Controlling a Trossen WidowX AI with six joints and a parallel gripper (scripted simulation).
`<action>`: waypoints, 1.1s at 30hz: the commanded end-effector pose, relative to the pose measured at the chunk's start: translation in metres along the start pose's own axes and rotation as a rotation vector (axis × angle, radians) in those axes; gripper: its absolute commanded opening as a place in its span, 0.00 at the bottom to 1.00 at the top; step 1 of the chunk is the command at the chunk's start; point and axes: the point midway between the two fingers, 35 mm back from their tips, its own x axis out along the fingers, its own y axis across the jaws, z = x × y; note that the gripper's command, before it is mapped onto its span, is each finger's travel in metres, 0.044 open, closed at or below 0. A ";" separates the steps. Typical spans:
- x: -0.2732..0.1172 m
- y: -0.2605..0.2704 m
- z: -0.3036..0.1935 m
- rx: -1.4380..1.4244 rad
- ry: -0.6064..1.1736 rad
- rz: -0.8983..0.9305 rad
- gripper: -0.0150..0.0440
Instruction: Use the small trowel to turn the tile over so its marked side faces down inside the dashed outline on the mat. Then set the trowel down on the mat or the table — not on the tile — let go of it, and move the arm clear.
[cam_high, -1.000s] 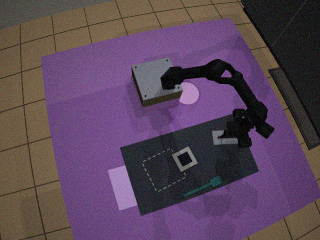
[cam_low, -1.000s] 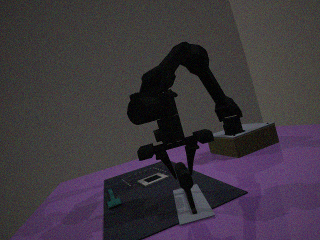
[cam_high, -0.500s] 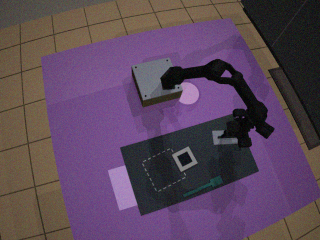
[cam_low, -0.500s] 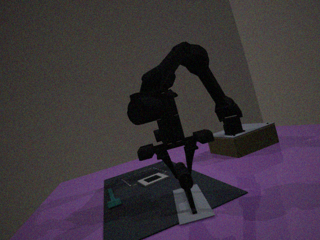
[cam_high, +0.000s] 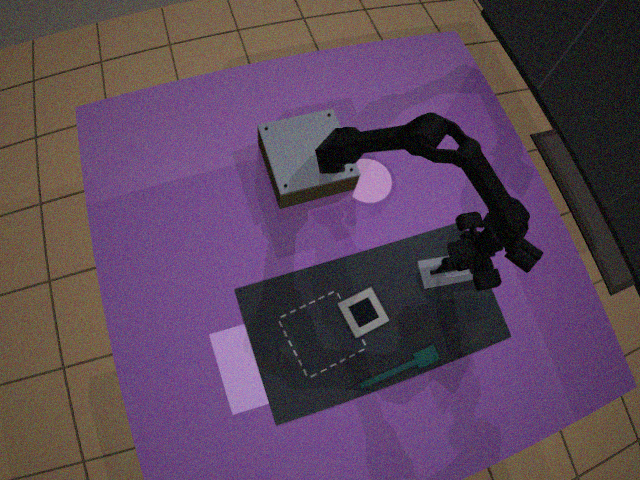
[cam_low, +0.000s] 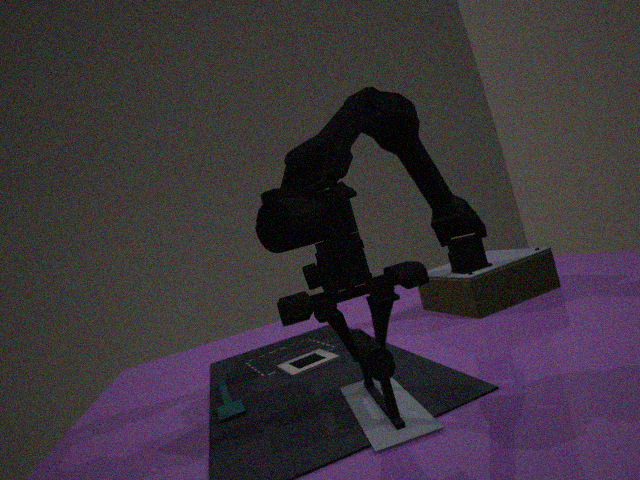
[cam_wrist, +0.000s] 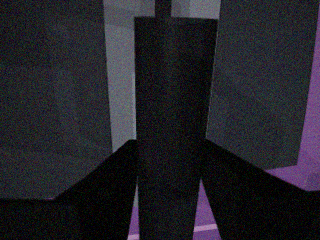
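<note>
The tile (cam_high: 363, 311) (cam_low: 308, 360) lies flat on the dark mat (cam_high: 465, 320) (cam_low: 279, 439), its dark square mark facing up. It overlaps the right side of the dashed outline (cam_high: 310, 376). The trowel (cam_high: 431, 281) (cam_low: 385, 436) (cam_wrist: 172, 75) has a thick black handle, a dark shaft and a flat grey blade. My gripper (cam_high: 448, 262) (cam_low: 369, 351) (cam_wrist: 167, 147) is shut on the trowel's handle, right of the tile in the top view. The blade is low over the mat's far end; whether it touches is unclear.
A teal long-handled tool (cam_high: 426, 356) (cam_low: 230, 409) lies near the mat's edge. The arm's base stands on a grey-topped block (cam_high: 297, 149) (cam_low: 491, 297). A pink disc (cam_high: 374, 180) is beside the block. A pale rectangle (cam_high: 237, 369) adjoins the mat's left edge in the top view.
</note>
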 end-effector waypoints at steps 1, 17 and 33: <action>0.000 0.000 0.000 -0.108 -0.001 0.001 0.47; 0.000 0.000 0.000 -0.264 -0.001 0.001 0.71; 0.000 0.000 0.000 -0.264 -0.001 0.001 0.71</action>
